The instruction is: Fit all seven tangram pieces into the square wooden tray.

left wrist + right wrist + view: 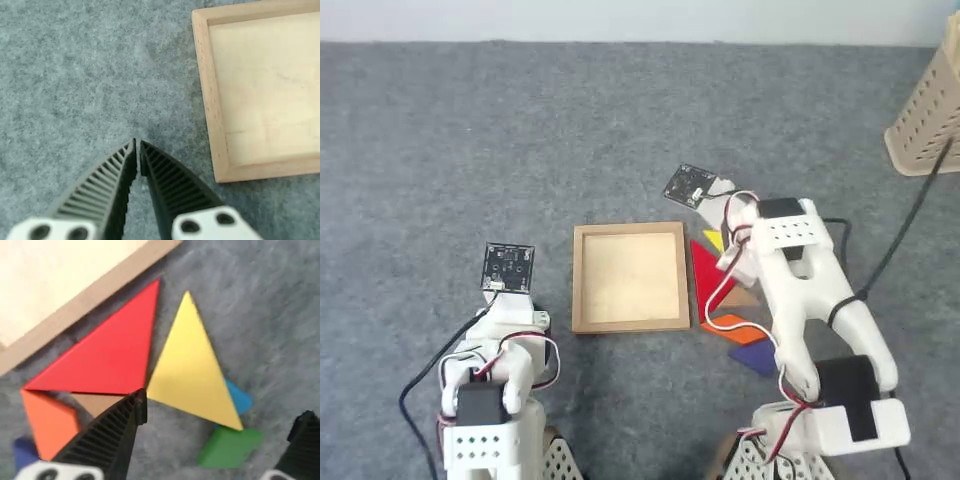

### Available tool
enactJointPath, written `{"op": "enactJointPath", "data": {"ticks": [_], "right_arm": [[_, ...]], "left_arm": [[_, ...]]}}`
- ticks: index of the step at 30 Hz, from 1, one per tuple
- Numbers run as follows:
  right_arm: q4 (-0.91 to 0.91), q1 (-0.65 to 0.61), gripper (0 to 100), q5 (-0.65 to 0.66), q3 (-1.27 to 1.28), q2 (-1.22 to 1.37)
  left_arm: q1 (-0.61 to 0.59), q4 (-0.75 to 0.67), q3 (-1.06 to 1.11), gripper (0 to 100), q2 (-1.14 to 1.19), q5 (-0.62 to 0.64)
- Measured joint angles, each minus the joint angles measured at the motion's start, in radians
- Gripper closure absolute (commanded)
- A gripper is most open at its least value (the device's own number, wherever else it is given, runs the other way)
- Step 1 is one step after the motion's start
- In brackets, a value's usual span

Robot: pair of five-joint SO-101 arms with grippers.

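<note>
Ribbed black fingers (pixel 115 185) of the left gripper (pixel 138 145) sit closed almost tip to tip with nothing between them, low over the grey mat (pixel 75 75). They are just off the left side of the square wooden tray (pixel 207 100), whose floor is bare pale wood. On the tray's other side the right gripper (pixel 223 406) hangs over the pieces with its jaws spread wide and nothing held; one fingertip is above the spot where three pieces meet. All the pieces lie on the mat outside the tray. The red triangle (pixel 110 355) has its long edge just beside the tray's right rim, and the yellow triangle (pixel 192 370) lies next to it. A blue piece (pixel 241 397) shows past the yellow one's edge, with a green piece (pixel 227 447) close by. An orange piece (pixel 47 422) and a tan piece (pixel 97 402) sit against the red triangle, and a purple piece (pixel 760 357) lies nearest the right arm's base.
</note>
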Motion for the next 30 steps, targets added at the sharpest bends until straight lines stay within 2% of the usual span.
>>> {"op": "enactJointPath", "data": {"ticks": [8, 15, 22, 25, 30], "right_arm": [[-0.044, 0.000, 56.7, 0.100, -0.005, 0.064], [-0.103, 0.020, 57.9, 0.110, -0.023, 0.181], [-0.109, 0.055, 78.0, 0.112, -0.026, 0.195], [-0.109, 0.055, 85.1, 0.064, -0.028, 0.193], [-0.115, 0.055, 87.5, -0.044, -0.049, 0.193]], "left_arm": [[0.000, 0.000, 0.000, 99, 0.000, 0.000], [0.000, 0.000, 0.000, 99, 0.000, 0.000], [0.000, 0.000, 0.000, 99, 0.000, 0.000], [0.000, 0.000, 0.000, 99, 0.000, 0.000], [0.000, 0.000, 0.000, 99, 0.000, 0.000]]}}
